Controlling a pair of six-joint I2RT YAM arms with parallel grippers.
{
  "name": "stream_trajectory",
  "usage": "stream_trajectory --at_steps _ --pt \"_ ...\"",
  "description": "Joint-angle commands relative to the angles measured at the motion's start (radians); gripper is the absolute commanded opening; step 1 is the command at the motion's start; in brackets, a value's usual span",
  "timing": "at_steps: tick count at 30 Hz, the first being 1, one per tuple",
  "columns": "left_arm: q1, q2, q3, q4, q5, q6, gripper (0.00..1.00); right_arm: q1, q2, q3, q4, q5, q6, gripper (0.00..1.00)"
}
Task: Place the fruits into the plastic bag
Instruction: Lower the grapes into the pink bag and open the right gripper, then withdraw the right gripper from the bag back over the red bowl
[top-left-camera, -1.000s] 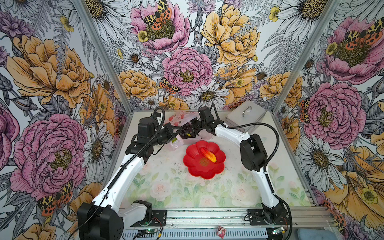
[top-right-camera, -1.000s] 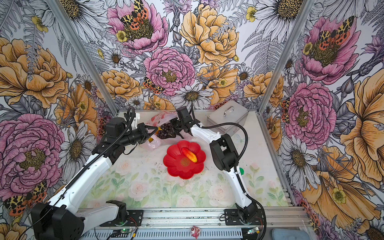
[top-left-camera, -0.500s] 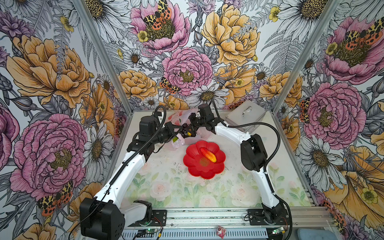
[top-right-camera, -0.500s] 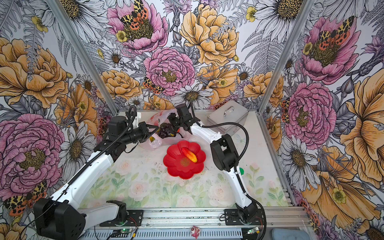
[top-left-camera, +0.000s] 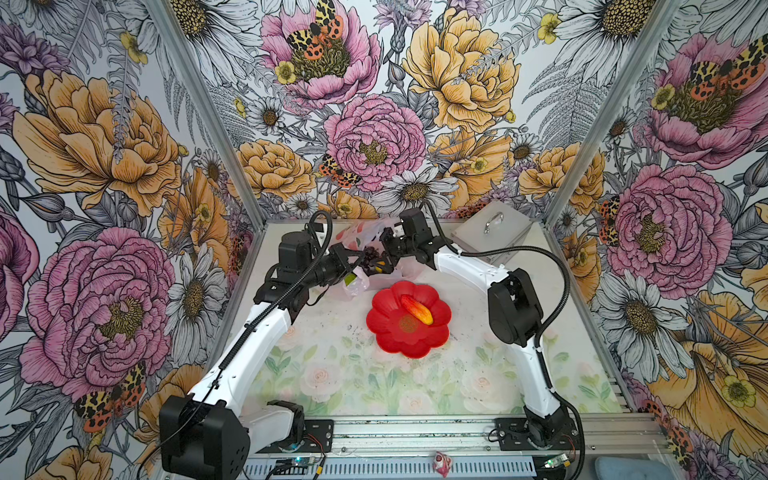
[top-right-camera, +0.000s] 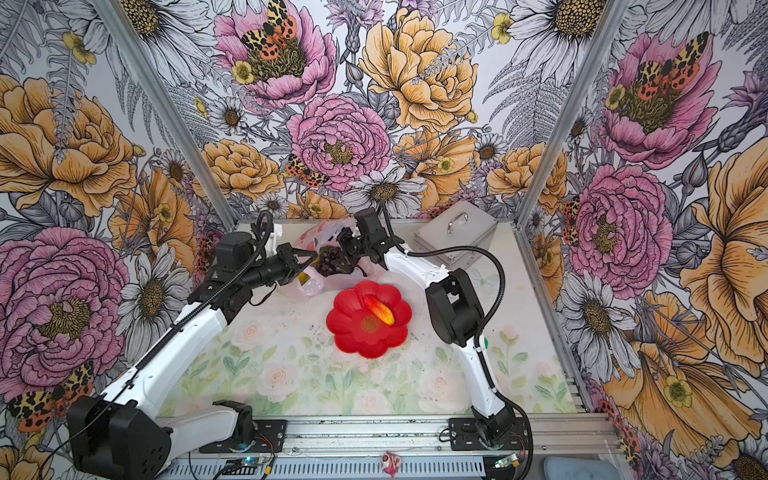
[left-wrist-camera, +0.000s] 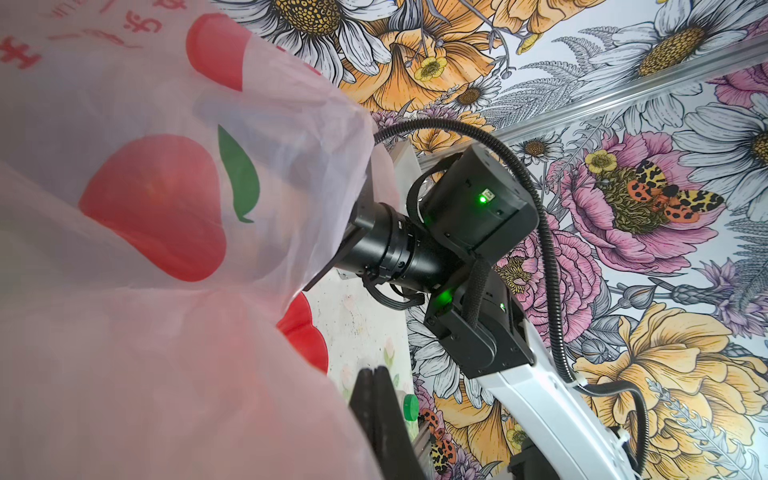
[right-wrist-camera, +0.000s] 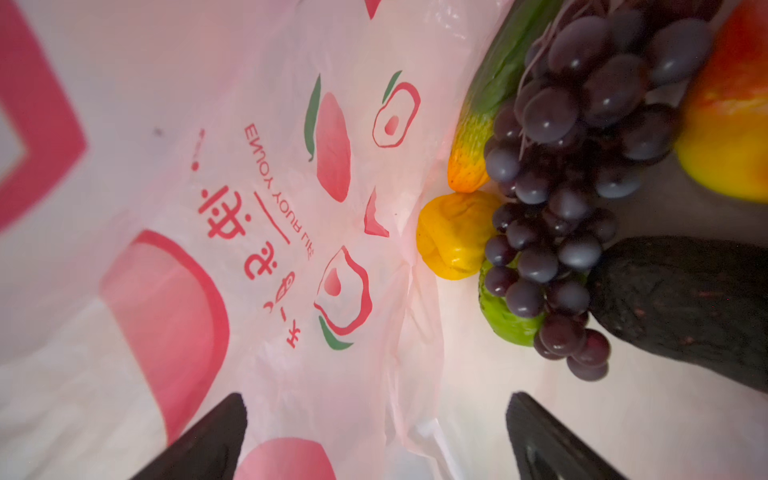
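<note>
Now right end effector wider, grapes loose

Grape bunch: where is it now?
The grape bunch lies inside the bag at the back, behind the red plate; in the right wrist view it sits between the yellow fruit and an avocado.

Bright, even light, faint shadows; top views sharp. In wrist views the nearest plastic bag and fingers blur.
</note>
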Motion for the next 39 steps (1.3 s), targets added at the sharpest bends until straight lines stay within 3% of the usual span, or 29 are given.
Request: stream_trajectory --at_steps 1,17,25,32,39 --pt "0.004 -0.022 0.000 0.001 -0.023 0.032 0.00 0.008 -0.072 -0.026 0.000 -0.079 -0.043 0.99" --pt "0.005 -0.013 0.015 -0.029 -0.073 0.052 0.00 0.007 -0.245 -0.150 -0.162 -0.223 -0.301 1.00" --pt "0.006 -0.020 0.016 -0.046 -0.087 0.058 0.00 0.001 -0.336 -0.206 -0.265 -0.222 -0.479 1.00" --pt "0.004 -0.011 0.021 -0.047 -0.089 0.059 0.00 -0.004 -0.485 -0.269 -0.408 -0.012 -0.758 1.00" --pt "-0.001 -0.005 0.015 -0.048 -0.096 0.062 0.00 0.014 -0.656 -0.367 -0.412 0.175 -1.065 0.99"
